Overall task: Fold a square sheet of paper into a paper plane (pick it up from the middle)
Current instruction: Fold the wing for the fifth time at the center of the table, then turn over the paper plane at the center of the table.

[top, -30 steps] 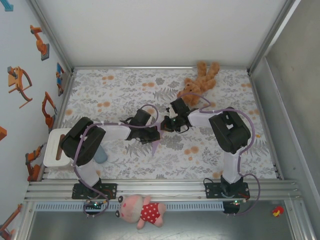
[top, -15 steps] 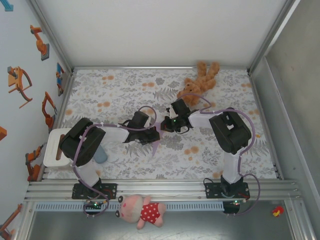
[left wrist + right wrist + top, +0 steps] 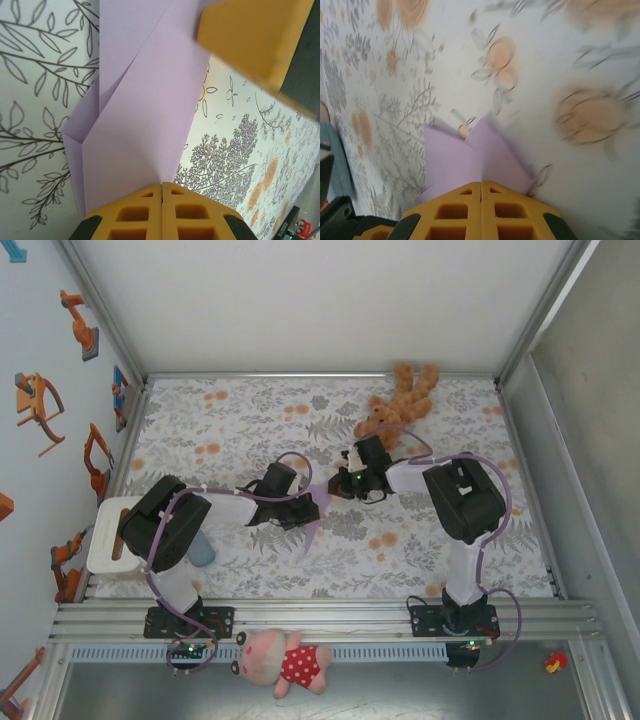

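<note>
Right claw [image 3: 480, 184] had eased back toward the teddy bear [image 3: 403, 400] while the left claw [image 3: 161, 186] held its spot. Both were shut and pressed on the lilac paper [image 3: 140, 125], lying on mid-worktop [image 3: 230, 420] and already creased into overlapping flaps. It looked like a sliding press to crease the fold: plane unfinished, tear risk.

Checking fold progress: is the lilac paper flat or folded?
Folded. The lilac paper shows overlapping layers and a diagonal crease, pressed down by the shut left pincer and right pincer.
</note>
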Motion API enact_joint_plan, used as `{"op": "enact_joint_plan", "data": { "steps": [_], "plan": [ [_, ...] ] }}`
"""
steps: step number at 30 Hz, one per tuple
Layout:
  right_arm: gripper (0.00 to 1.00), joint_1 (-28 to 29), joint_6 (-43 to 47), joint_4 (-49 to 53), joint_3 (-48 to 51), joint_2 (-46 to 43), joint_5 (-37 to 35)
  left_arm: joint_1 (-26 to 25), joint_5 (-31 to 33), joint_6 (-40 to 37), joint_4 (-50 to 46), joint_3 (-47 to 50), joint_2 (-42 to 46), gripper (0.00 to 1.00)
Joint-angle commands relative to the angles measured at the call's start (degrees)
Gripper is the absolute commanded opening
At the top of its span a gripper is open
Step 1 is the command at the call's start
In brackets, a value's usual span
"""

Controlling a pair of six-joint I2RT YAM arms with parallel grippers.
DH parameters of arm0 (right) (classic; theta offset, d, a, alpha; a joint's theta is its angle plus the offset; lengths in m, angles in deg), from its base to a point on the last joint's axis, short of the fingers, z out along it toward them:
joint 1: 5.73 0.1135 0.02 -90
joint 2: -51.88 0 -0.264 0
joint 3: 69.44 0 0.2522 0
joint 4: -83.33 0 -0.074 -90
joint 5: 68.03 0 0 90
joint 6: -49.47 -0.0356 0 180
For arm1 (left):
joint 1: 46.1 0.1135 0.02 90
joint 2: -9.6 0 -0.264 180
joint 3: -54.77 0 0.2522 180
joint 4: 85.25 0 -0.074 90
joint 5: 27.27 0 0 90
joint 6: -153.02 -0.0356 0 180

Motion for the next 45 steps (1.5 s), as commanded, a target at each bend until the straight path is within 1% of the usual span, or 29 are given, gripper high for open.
{"op": "enact_joint_plan", "data": {
  "steps": [1, 5, 11, 14, 16, 18, 20, 22, 24, 27, 29, 30, 33, 36, 40, 45],
  "plan": [
    [0.00, -4.6, 2.5, 0.7, -1.6, 3.4, -7.6, -0.1, 1.1, 0.4, -8.4, 2.8, -2.8, 0.00],
    [0.00, -4.9, 3.8, 2.6, -2.7, 2.4, -8.5, 0.0, 0.5, -0.5, -8.9, 1.5, -1.8, 0.00],
    [0.00, -4.8, 4.3, 4.7, -1.5, -3.7, -9.2, 0.0, -0.3, -3.2, -12.6, -4.2, 2.2, 0.03],
    [0.01, -4.3, 3.6, 6.4, 0.8, -8.8, -10.3, 0.1, 0.2, -4.3, -15.0, -6.9, 4.8, 0.11],
    [0.01, -3.1, 3.1, 9.6, 1.8, -12.4, -12.2, 0.4, 1.4, -4.9, -16.6, -7.6, 7.6, 0.20],
    [0.08, -1.0, 3.0, 13.4, 2.0, -15.4, -15.0, 1.0, 3.0, -5.3, -17.6, -6.9, 10.9, 0.29],
    [0.19, 1.9, 2.6, 19.0, 0.9, -17.7, -19.9, 2.3, 4.9, -5.3, -18.7, -5.3, 14.7, 0.38],
    [0.29, 5.0, 1.5, 24.0, -0.6, -19.3, -25.0, 3.8, 6.5, -5.6, -19.8, -3.2, 18.9, 0.44],
    [0.39, 8.4, -0.7, 28.0, -2.3, -19.7, -29.3, 5.8, 8.7, -5.6, -21.7, -0.6, 23.2, 0.53],
    [0.51, 13.6, -4.1, 33.2, -6.0, -18.3, -34.7, 8.9, 11.6, -5.8, -24.7, 3.2, 29.5, 0.69],
    [0.61, 17.1, -5.6, 36.4, -9.4, -16.0, -38.1, 11.1, 13.0, -5.9, -27.1, 5.4, 33.1, 0.79],
    [0.63, 18.7, -6.5, 38.1, -11.5, -14.5, -39.8, 12.4, 13.7, -5.9, -28.3, 6.5, 34.7, 0.83],
    [0.65, 22.7, -8.7, 43.6, -17.8, -9.1, -44.5, 15.7, 14.7, -6.2, -31.2, 8.9, 38.5, 0.92],
    [0.66, 25.3, -10.0, 48.5, -24.0, -3.3, -48.2, 18.3, 15.1, -6.3, -32.5, 11.1, 41.0, 0.99],
    [0.66, 27.1, -11.9, 52.6, -30.1, 2.4, -51.3, 20.0, 16.1, -6.8, -33.8, 12.8, 43.2, 0.96],
    [0.66, 27.8, -13.1, 54.7, -33.7, 7.2, -51.7, 20.5, 17.6, -8.0, -35.3, 13.5, 44.4, 0.96]
  ]
}}
